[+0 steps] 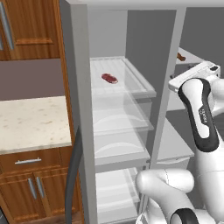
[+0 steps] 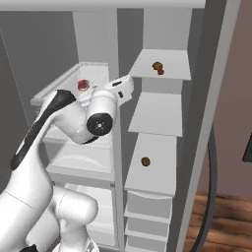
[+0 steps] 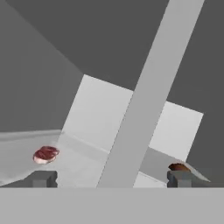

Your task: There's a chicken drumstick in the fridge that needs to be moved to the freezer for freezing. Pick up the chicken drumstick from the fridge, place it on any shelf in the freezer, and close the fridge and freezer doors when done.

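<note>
Chicken drumstick (image 3: 178,166) and my gripper (image 3: 110,179), seen with both compartments standing open. My jaws are spread wide and grasp nothing; in the hand view the two dark fingertips (image 3: 41,178) stand well apart, one on each side of the grey upright divider (image 3: 144,100) between the compartments. The drumstick, dark brown, peeks out just above the tip on the freezer side. It lies on the top solid white shelf (image 2: 172,61) of the freezer (image 2: 160,123), near the shelf's middle. On the other side of the divider, the flat red slab of raw meat (image 1: 110,78) rests on the top clear shelf (image 1: 140,85) of the fridge (image 1: 118,131). A second small brown lump (image 2: 145,161), too small to identify, sits on a lower freezer shelf. The fridge door (image 1: 76,87) and the freezer door (image 2: 216,98) are swung open at the outer sides.
</note>
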Available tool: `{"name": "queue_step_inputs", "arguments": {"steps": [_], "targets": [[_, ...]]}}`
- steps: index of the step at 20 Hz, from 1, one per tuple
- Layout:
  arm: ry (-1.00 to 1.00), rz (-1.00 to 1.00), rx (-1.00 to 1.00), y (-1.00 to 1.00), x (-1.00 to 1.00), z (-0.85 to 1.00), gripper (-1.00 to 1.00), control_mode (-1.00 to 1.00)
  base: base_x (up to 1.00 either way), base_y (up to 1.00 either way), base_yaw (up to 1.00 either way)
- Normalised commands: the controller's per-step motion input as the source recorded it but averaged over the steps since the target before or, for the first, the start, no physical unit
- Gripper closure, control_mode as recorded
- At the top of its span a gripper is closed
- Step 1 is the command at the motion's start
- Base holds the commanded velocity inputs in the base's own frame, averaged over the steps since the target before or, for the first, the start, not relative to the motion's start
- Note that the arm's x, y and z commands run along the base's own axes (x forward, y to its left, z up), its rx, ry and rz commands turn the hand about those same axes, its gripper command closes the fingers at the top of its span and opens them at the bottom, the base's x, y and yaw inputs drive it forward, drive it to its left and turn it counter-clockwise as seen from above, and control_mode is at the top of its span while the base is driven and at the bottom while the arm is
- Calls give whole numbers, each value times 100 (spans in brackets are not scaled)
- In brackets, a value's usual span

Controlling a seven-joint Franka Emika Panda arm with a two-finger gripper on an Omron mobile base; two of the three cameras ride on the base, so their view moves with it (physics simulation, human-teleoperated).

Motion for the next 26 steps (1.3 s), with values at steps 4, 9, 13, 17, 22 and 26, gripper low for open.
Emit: {"name": "queue_step_inputs", "arguments": {"steps": [4, 9, 13, 17, 22, 26], "targets": [[19, -15, -3, 3, -41, 57, -100, -100, 0, 0, 0], [57, -34, -4, 25, -8, 1, -100, -100, 0, 0, 0], [31, -27, 10, 15, -13, -1, -100, -100, 0, 0, 0], [0, -15, 9, 0, -22, -28, -100, -100, 0, 0, 0], [6, -7, 5, 0, -15, -55, -100, -100, 0, 0, 0], [12, 0, 14, 0, -26, -55, -100, -100, 0, 0, 0]]}}
